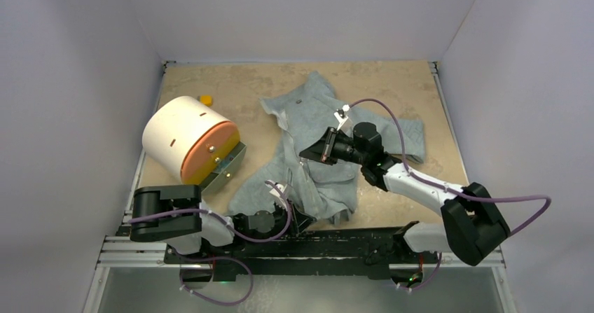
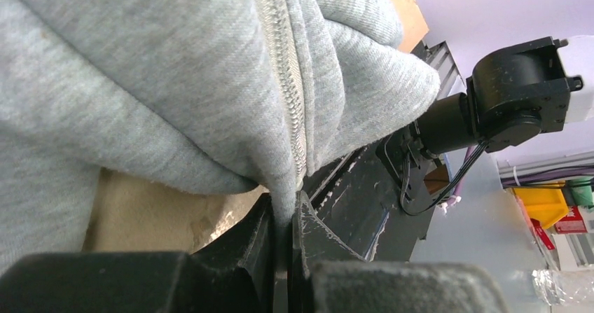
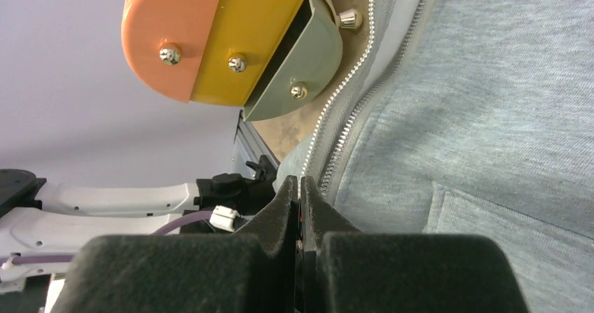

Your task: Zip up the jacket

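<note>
Tan tabletop (image 1: 392, 82), grey jacket (image 1: 308, 117) crumpled mid-table. Left gripper (image 2: 284, 236) pinches the hem below the zipper (image 2: 291, 117). Right gripper (image 3: 300, 194) is clamped tight beside the teeth, contents unclear. Best play: hem taut, pull straight along the track.

The right tool (image 3: 300, 194) has its fingers (image 3: 280, 211) pressed together, and whether anything lies between them is hidden. The hem of the jacket (image 2: 175, 82) vanishes inside the left tool (image 2: 284, 239), so the lower end of the zipper (image 2: 291, 117) is out of sight. Both wrist views crop the jacket. The small yellow thing (image 1: 205, 100) behind the drum (image 1: 183, 138) is too tiny to name, perhaps a cap.
</note>
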Robot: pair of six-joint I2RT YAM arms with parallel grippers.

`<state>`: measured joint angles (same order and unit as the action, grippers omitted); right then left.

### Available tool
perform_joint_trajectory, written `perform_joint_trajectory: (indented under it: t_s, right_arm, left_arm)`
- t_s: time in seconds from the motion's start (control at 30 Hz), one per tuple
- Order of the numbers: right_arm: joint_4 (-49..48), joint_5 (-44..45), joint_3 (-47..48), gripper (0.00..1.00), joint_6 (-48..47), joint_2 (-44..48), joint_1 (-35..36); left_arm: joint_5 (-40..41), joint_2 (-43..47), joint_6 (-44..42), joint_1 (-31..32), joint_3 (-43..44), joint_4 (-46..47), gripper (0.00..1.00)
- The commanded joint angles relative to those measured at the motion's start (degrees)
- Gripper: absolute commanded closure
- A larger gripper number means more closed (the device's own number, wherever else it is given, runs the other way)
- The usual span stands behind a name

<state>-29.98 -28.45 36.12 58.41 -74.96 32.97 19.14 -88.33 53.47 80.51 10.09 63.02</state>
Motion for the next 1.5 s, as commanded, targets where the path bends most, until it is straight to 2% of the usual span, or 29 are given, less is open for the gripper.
perform_joint_trajectory:
  t_s: [0.0,0.17,0.33,0.43,0.53,0.73,0.83,0.93,1.0,1.17,1.27,1.37,1.47]
  right_arm:
    - [-5.6,4.8,2.8,1.00,-4.6,5.5,-1.5]
    - [2.8,11.9,-2.1,1.00,-9.9,12.7,-1.9]
    - [11.2,20.2,-2.4,1.00,-15.8,21.6,-1.9]
    - [17.9,22.1,-0.3,0.78,-21.3,23.2,-1.9]
    - [23.6,21.8,2.0,0.63,-26.6,23.2,-1.9]
    - [29.7,18.2,6.0,0.51,-34.7,19.8,-1.9]
    - [34.7,19.4,11.6,0.47,-38.5,14.3,-1.9]
    - [38.2,18.1,20.4,0.39,-42.5,4.1,-1.9]
    - [37.3,18.6,26.4,0.31,-45.3,-2.4,-1.9]
    - [35.5,16.7,40.1,0.29,-48.2,-18.4,-1.9]
    - [35.5,14.4,48.5,0.33,-49.8,-27.9,-1.8]
    - [38.8,10.6,59.0,0.50,-51.1,-37.7,-1.8]
    - [42.1,9.1,65.8,0.59,-51.7,-46.0,-1.9]
  left_arm:
    - [-4.2,3.0,3.3,2.3,-1.6,-13.0,1.00]
    - [-1.9,10.9,6.7,2.3,-0.7,-26.5,1.00]
    - [3.1,21.2,8.4,2.2,2.5,-44.9,1.00]
    - [6.5,27.3,10.3,2.2,3.9,-54.4,1.00]
    - [7.0,30.8,11.2,2.2,4.3,-59.7,1.00]
    - [5.6,31.1,13.2,2.2,5.1,-65.7,1.00]
    - [5.3,30.1,15.6,2.2,4.5,-65.9,1.00]
    - [5.2,28.9,17.0,2.2,4.2,-65.5,1.00]
    - [5.2,28.1,17.0,2.2,4.4,-64.9,1.00]
    - [5.0,26.6,16.7,2.2,5.1,-64.4,1.00]
    - [5.0,27.0,18.3,2.2,4.9,-65.3,1.00]
    - [5.5,28.3,20.5,2.2,4.2,-66.7,1.00]
    - [6.7,30.2,22.5,2.2,4.1,-69.4,1.00]
